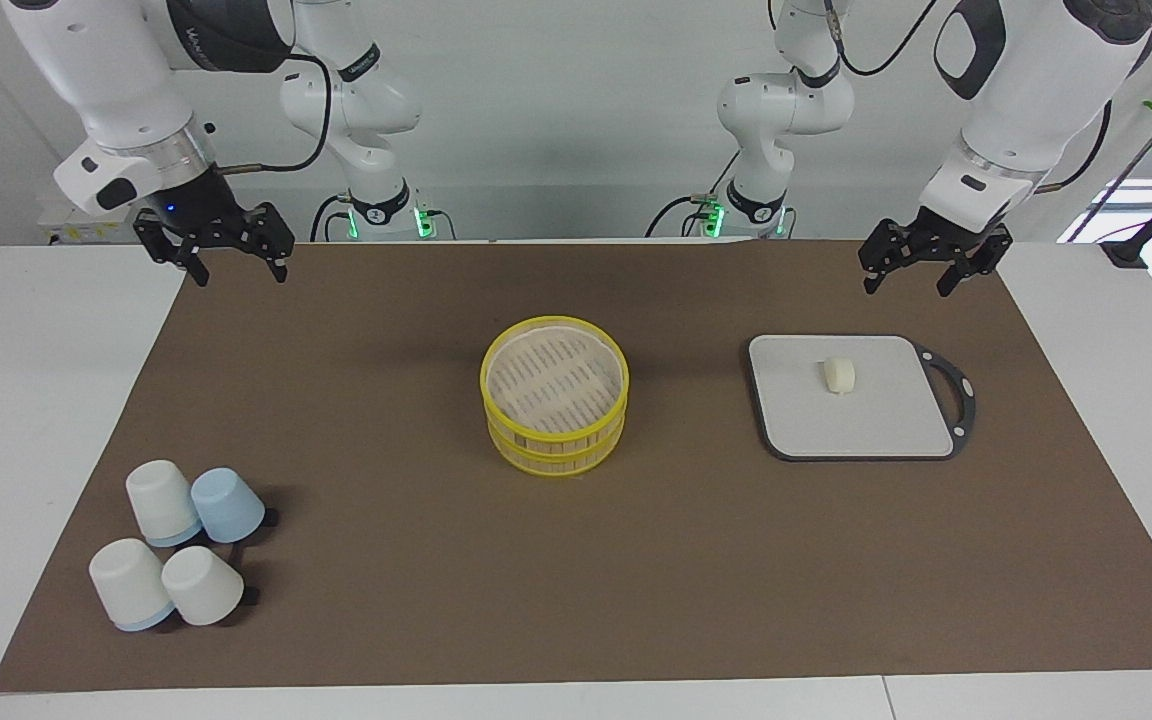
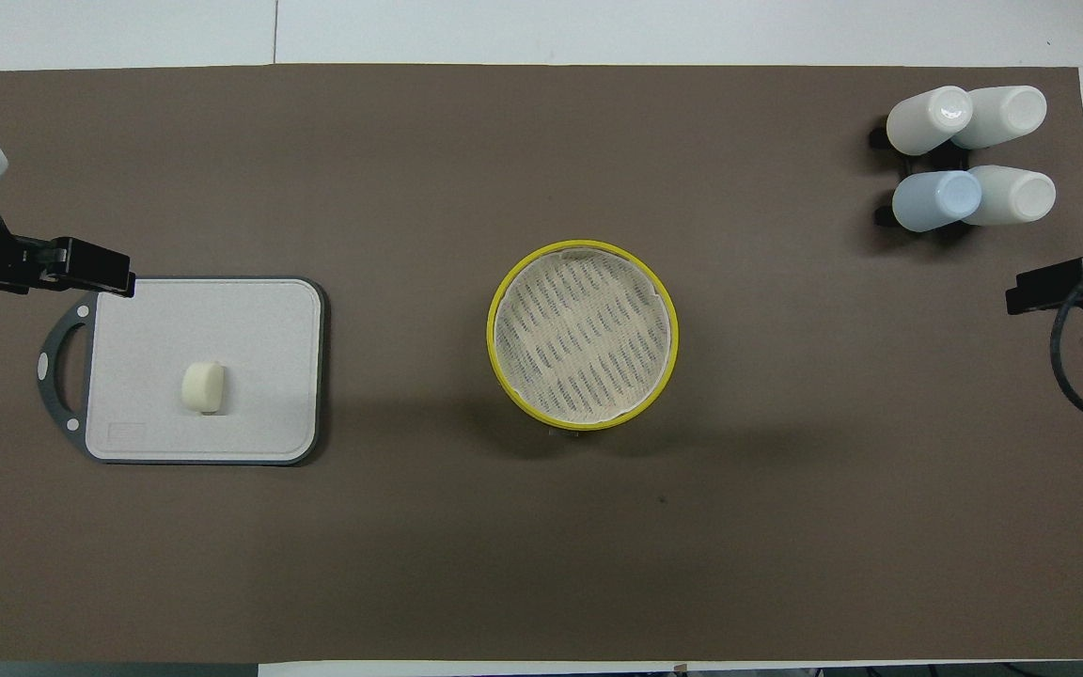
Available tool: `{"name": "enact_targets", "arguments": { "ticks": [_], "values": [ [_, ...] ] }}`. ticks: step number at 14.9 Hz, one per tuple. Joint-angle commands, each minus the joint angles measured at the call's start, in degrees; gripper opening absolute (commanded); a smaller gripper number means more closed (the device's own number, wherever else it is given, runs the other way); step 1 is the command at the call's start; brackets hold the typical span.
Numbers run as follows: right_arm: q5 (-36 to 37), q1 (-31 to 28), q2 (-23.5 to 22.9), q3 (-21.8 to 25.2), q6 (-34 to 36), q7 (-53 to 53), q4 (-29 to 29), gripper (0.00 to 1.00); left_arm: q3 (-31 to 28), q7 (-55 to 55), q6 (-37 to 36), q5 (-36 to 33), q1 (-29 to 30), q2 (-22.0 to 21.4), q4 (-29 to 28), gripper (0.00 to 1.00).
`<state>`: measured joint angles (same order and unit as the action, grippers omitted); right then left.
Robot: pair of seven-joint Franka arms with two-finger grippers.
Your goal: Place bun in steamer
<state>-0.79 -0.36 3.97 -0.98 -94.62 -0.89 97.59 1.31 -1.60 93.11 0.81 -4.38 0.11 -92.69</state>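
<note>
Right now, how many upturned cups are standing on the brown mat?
4, clustered at the right arm's end of the mat, farther from the robots than the steamer: three white cups and one pale blue cup. None appears hidden.

One camera looks from high across the table toward both arms; the other looks steeply down, sharing the brown mat (image 1: 576, 560).

Glossy white rounded arm shells with dark grey joint panels, black cables, green base lights, black fingers (image 1: 199, 272).
</note>
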Motion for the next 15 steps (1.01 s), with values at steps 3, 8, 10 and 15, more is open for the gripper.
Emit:
{"name": "enact_targets", "arguments": {
  "ticks": [3, 8, 10, 15],
  "values": [
    [0.27, 7.38, -3.52, -0.16, -3.28, 8.68, -0.65, 1.00, -0.70, -0.95, 6.72, 0.33, 0.16, -2.91, -7.57, 1.00],
    [3.86, 19.15, -13.52, -0.16, -5.13, 26.59, -7.39, 1.00, -0.70, -1.65, 16.65, 0.24, 2.01, -2.66, -18.65, 1.00],
    [4.04, 22.93, -18.19, -0.16, -5.04, 32.68, -11.53, 1.00, -0.70, -3.74, 22.87, 0.24, 2.45, -3.36, -25.57, 1.00],
    [4.22, 29.19, -25.85, -0.07, -6.62, 41.31, -17.52, 1.00, -0.70, -4.55, 33.19, 0.33, 2.89, -2.57, -35.28, 1.00]
  ]
}}
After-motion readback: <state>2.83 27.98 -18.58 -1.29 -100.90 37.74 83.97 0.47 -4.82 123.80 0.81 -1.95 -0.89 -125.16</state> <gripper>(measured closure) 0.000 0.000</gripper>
